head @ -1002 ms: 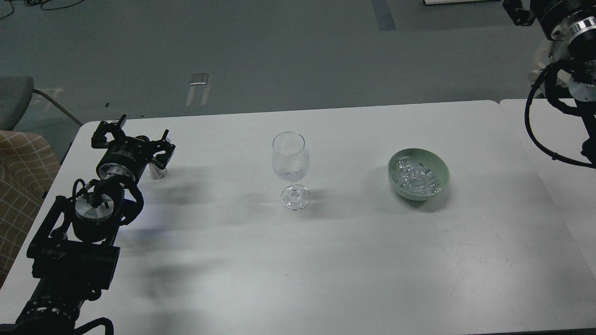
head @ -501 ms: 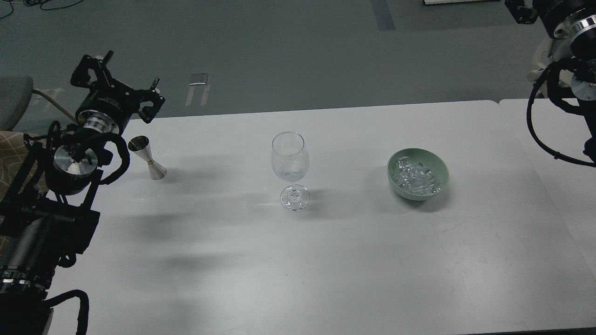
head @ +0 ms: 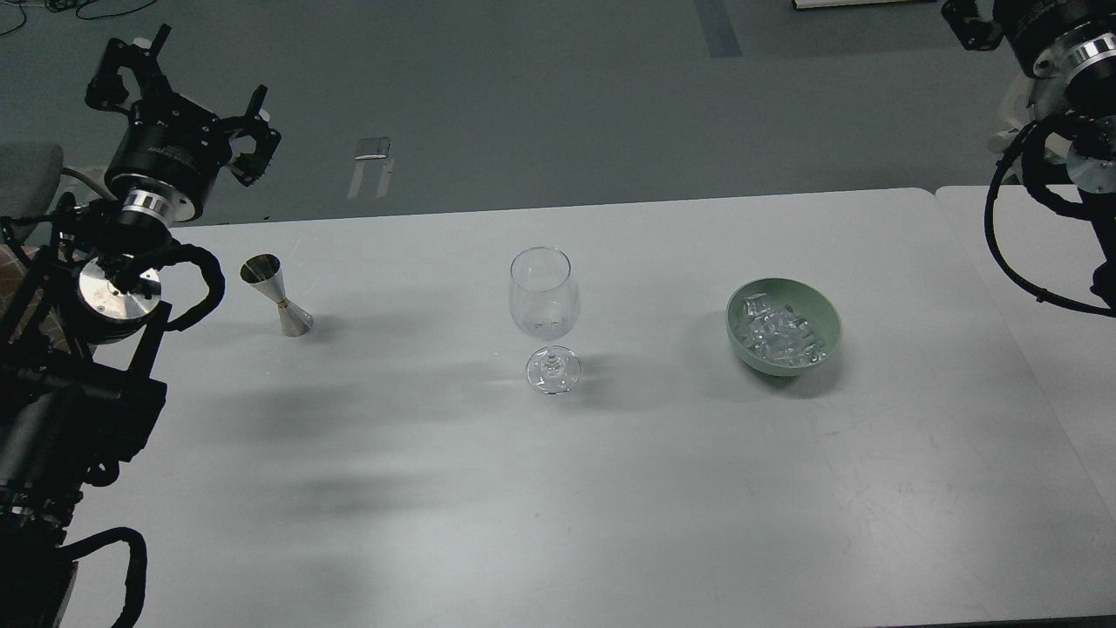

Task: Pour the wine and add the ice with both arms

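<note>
The near half of the white table [head: 558,523] is bare apart from soft grey shadows. The left arm [head: 61,410] rises along the left edge, thick and black, with a silver round joint cap and a looped cable beside it.

Further in, about mid-table, a clear stemmed wine glass [head: 544,305] stands upright on its round foot. To its right, well apart, sits a pale green bowl [head: 819,318], and the ice [head: 778,336] lies piled inside it, small clear cubes glinting white. To the left of the glass, also well apart, a small silver jigger [head: 277,295] stands on the table, hourglass-shaped, just off the left arm's cable loop.

Beyond the table's far left corner, the left gripper [head: 179,92] is held up over the grey floor, its black fingers spread wide with nothing between them. It is clear of the jigger, above and behind it.

At the far right, the right arm [head: 1059,105] hangs in from the top corner, showing a silver joint and a long cable curving down. A black part shows at the top edge there, but I cannot tell whether that gripper's fingers are apart or together. A second white table [head: 1029,288] butts against the first on that side.
</note>
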You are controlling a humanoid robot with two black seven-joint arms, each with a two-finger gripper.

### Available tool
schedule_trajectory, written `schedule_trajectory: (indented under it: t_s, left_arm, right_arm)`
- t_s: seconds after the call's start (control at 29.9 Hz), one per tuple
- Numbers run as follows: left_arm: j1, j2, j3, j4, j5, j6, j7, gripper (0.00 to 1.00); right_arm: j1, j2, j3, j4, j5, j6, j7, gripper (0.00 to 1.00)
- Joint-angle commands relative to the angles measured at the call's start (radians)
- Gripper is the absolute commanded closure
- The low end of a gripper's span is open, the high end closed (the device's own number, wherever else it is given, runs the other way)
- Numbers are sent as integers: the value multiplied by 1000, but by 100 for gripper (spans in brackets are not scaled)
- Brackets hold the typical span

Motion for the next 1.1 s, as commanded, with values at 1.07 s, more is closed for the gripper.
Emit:
schedule_trajectory:
  t_s: [1.07]
  left_arm:
    - [27,74,41,34,-1,-152,-84,2]
  right_arm:
    - [143,-303,-546,287,-999,12,21,0]
